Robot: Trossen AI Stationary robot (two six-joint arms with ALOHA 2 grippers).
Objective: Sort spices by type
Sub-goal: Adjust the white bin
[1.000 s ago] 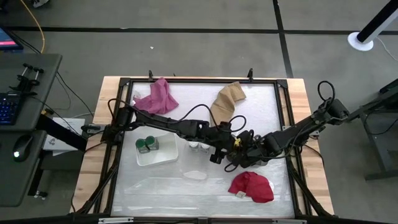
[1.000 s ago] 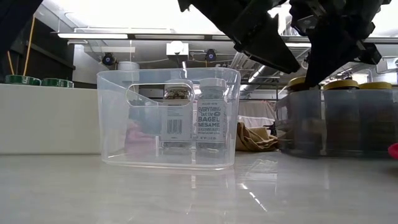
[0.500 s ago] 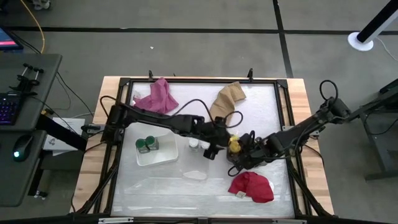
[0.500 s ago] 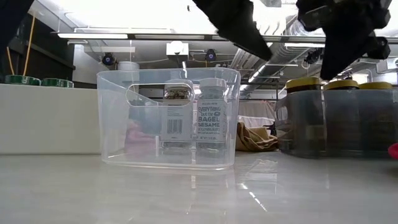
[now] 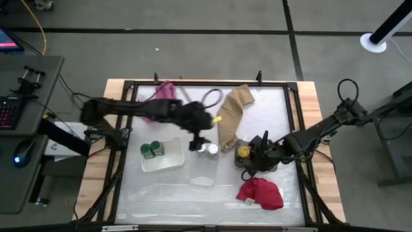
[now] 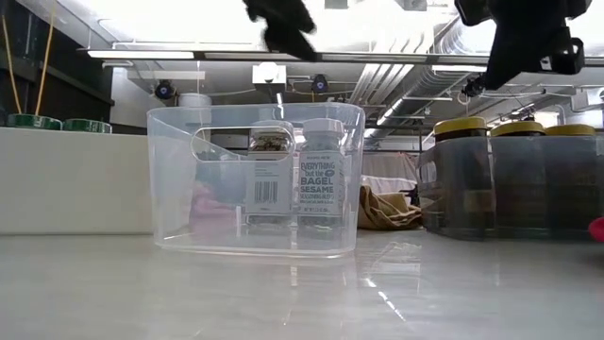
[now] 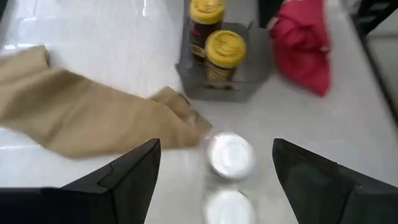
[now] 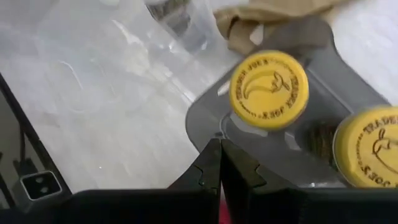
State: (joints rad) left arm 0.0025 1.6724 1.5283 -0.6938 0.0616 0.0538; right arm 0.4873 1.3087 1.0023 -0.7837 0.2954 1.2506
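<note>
Two white-lidded spice jars (image 5: 206, 149) stand in a clear bin (image 6: 179, 189); the low view shows them upright (image 6: 321, 175). Two green-lidded jars (image 5: 152, 150) stand in a white tray (image 5: 168, 161). Yellow-lidded amber jars (image 7: 225, 48) stand in a grey tray (image 7: 193, 81). My left gripper (image 5: 195, 144) hangs open above the white-lidded jars (image 7: 230, 154), holding nothing. My right gripper (image 8: 220, 163) is shut and hovers over the grey tray's rim (image 8: 205, 118), beside a yellow lid (image 8: 268, 90).
A tan cloth (image 5: 232, 111) lies at the far middle, a pink cloth (image 5: 164, 96) at the far left, and a red cloth (image 5: 261, 193) near the front right. Nothing lies on the table in front of the clear bin.
My left gripper has drawn back from the grey tray toward the table's left and risen, staying open; it now stands over the white-lidded jars. A yellow-lidded jar that it covered now shows in the grey tray. My right gripper has risen a little, still shut.
</note>
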